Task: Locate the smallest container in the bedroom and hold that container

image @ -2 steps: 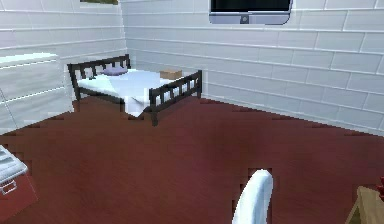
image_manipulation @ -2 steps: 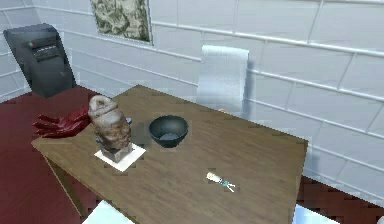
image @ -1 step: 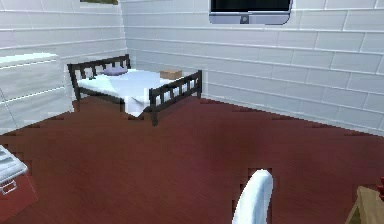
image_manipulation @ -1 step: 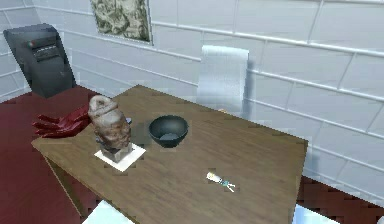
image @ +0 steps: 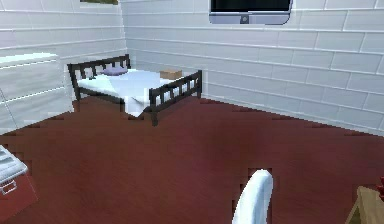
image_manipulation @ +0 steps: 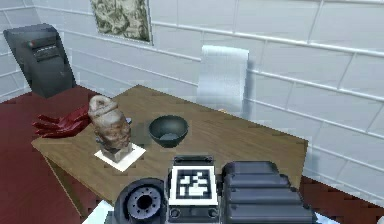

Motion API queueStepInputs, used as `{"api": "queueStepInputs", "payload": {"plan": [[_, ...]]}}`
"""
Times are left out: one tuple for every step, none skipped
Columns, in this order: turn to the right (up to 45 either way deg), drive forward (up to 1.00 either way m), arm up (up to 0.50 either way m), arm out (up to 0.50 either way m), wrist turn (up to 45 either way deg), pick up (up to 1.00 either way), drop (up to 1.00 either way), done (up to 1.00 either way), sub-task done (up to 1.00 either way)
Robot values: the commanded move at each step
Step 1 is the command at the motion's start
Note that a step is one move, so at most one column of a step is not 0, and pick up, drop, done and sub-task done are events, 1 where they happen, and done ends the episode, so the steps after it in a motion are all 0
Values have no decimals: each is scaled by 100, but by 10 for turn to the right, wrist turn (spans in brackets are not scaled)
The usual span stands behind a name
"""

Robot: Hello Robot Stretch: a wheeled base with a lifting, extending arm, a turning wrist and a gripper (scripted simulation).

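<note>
in the arm side view a wooden table [image_manipulation: 240, 140] runs across the middle. the dark bowl [image_manipulation: 170, 128] stands upright on it, just off the picture's centre toward 8 o'clock. a bust [image_manipulation: 108, 120] on a white square base stands at the bowl's 9 o'clock, near it but apart. a red crumpled thing [image_manipulation: 60, 125] lies at the bust's 9 o'clock, by the table's end. a white chair [image_manipulation: 222, 75] stands behind the table's far edge at the bowl's 1 o'clock. on the white brick wall a picture [image_manipulation: 120, 18] hangs at 11 o'clock, and a dark bin-like box [image_manipulation: 45, 60] stands on the floor at 10 o'clock.

at 6 o'clock, on the bottom edge, sits a white square with black marks [image_manipulation: 192, 187]. the gripper [image_manipulation: 140, 205] shows as a dark round body at the square's 8 o'clock, with a ribbed dark block [image_manipulation: 262, 195] at the square's 3 o'clock. the gripper's far end cannot be made out, so i cannot tell whether it holds anything. the bowl is on the tabletop at the gripper's 11 o'clock.

in the forward view a dark-framed bed [image: 140, 88] with a white sheet stands at 10 o'clock on the dark red floor [image: 150, 160]. a grey pillow [image: 113, 70] lies at the bed's 11 o'clock, and a brown box [image: 171, 73] sits on the bed at its 2 o'clock. a screen [image: 250, 10] hangs on the wall near 1 o'clock, and a white dresser [image: 30, 85] stands at 9 o'clock. a white chair back [image: 255, 200] rises at 5 o'clock.
</note>
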Motion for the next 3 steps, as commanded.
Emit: {"api": "queueStepInputs", "payload": {"plan": [[0,0,0,38,0,0,0,0,0],[0,0,0,0,450,0,0,0,0],[0,0,0,0,450,0,0,0,0]]}}
